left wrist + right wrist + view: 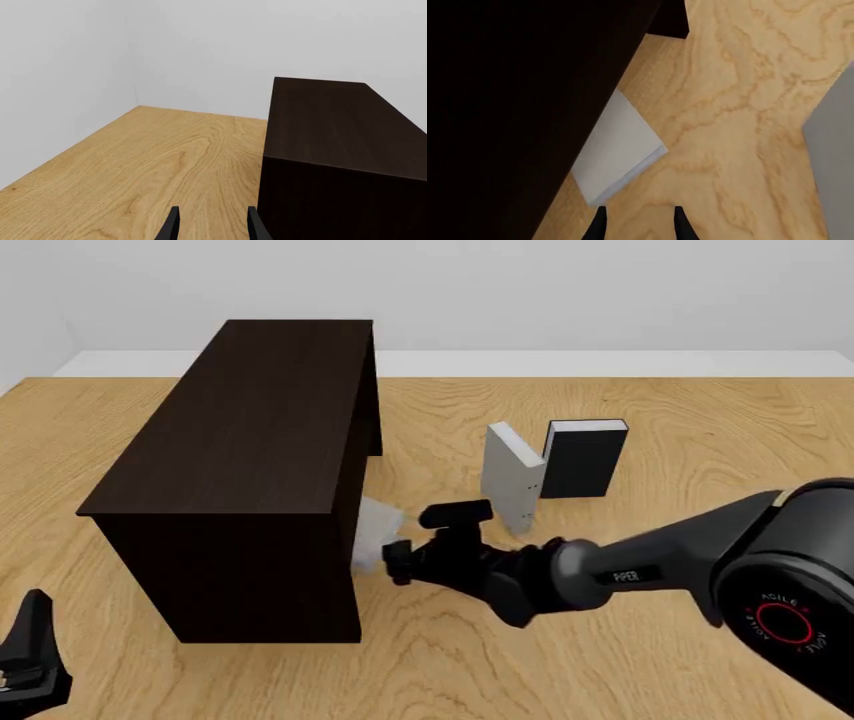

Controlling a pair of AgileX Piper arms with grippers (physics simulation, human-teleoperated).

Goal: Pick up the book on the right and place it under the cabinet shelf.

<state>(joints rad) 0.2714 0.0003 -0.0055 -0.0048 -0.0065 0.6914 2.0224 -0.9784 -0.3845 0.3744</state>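
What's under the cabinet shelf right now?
A light-grey book lies flat on the table, partly tucked under the cabinet shelf; one corner sticks out in front of the open right gripper. How far in it reaches is hidden by the dark overhang.

Table: light wood, bold swirling grain, smooth satin finish.
Cabinet shelf: very dark brown wood, fine straight grain, matt.
Book: plain light-grey cover, smooth and matt, with a white paper page edge.
Second grey book: same matt grey cover.
Black-covered book: matt black cover, white paper edge on top.
Right arm: dark grey, smooth plastic-like shell with a soft sheen.
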